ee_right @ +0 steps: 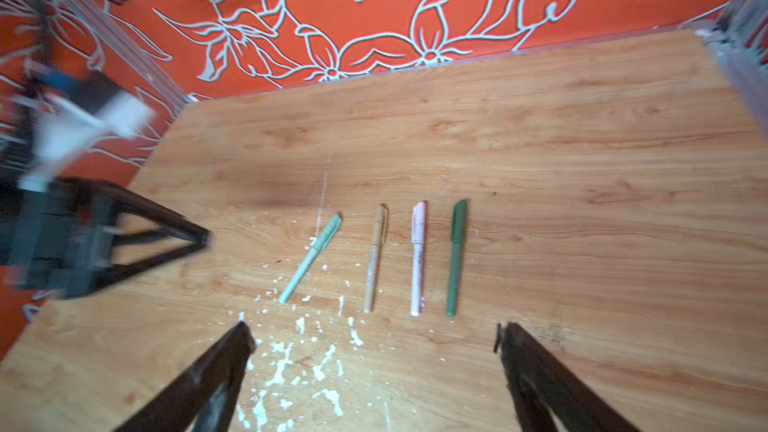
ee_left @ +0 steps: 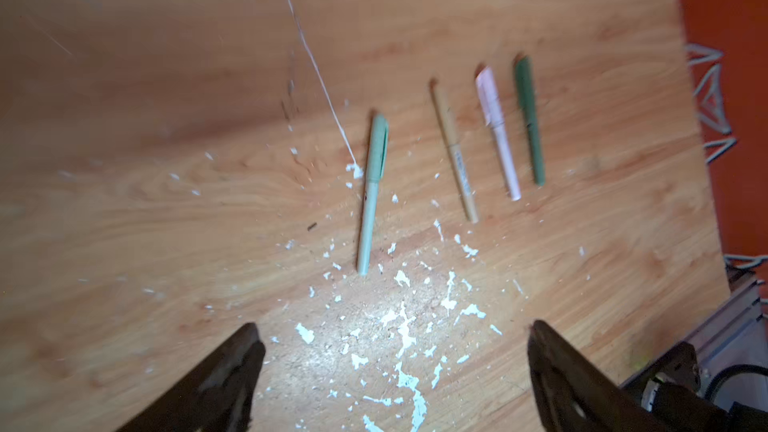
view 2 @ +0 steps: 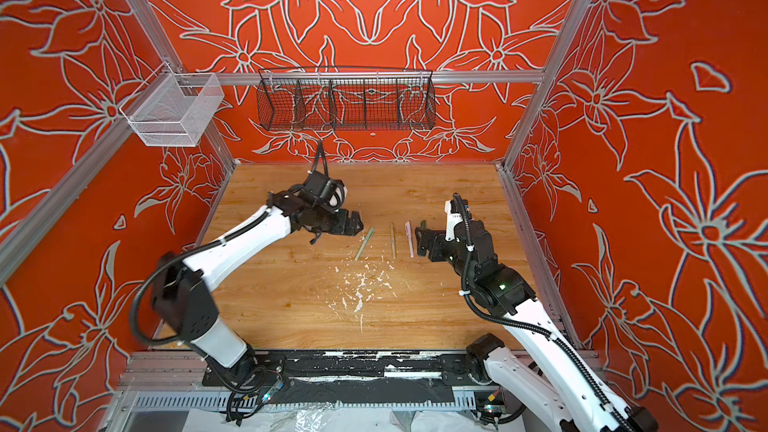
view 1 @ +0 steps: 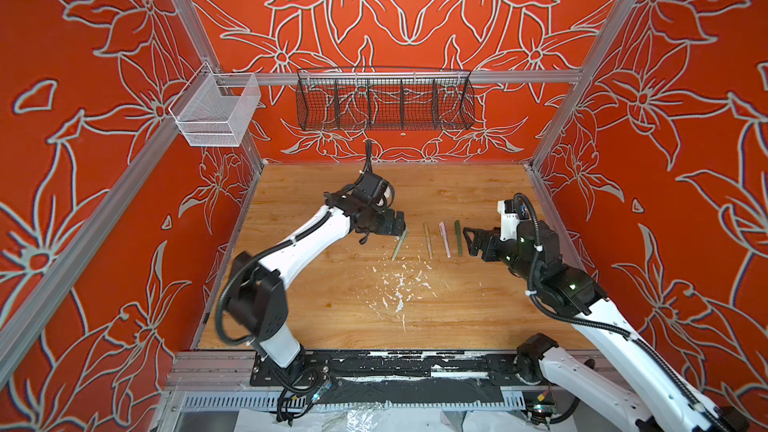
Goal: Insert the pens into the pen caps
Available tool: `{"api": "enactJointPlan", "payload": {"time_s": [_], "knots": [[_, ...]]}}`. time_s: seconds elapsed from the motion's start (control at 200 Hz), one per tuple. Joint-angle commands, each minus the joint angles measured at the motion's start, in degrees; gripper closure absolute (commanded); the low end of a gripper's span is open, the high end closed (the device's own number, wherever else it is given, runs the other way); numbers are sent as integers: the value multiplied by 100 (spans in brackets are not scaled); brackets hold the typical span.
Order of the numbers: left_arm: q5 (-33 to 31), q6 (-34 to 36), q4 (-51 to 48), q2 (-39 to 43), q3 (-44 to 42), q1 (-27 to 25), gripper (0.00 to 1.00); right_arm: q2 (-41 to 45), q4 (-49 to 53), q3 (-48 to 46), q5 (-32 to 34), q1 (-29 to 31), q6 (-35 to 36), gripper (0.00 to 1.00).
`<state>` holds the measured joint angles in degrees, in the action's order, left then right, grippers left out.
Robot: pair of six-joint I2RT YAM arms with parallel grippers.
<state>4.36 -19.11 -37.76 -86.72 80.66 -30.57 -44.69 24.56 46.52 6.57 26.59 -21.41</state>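
Note:
Four pens lie side by side on the wooden table (view 1: 332, 305), each with its matching pen cap pushed on: pale green pen (ee_right: 311, 258) with cap (ee_right: 329, 231), tan pen (ee_right: 375, 258), pink pen (ee_right: 417, 258), dark green pen (ee_right: 456, 258). In both top views they form a row, from the pale green pen (view 1: 400, 245) to the dark green pen (view 1: 458, 236). My left gripper (view 1: 400, 224) hovers open just left of the pale green pen's capped end. My right gripper (view 1: 467, 241) stands open just right of the dark green pen. Neither holds anything.
White paint flecks (view 1: 399, 288) scatter the table in front of the pens. A black wire basket (view 1: 384, 103) and a white mesh basket (view 1: 216, 112) hang on the rails behind. Red patterned walls close in three sides.

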Motion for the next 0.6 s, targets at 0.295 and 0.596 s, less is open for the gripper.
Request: {"api": "enactJointPlan", "payload": {"time_s": [0.295,0.596], "knots": [[-3234,1666,4164,3344,-4124,8,3,-103,-1109,-836,2279,-39,1813,3],[-3526,2697,6655,3488,-6097,896,3,-831,-3334,-1893,1538,-762,3059,3]]}}
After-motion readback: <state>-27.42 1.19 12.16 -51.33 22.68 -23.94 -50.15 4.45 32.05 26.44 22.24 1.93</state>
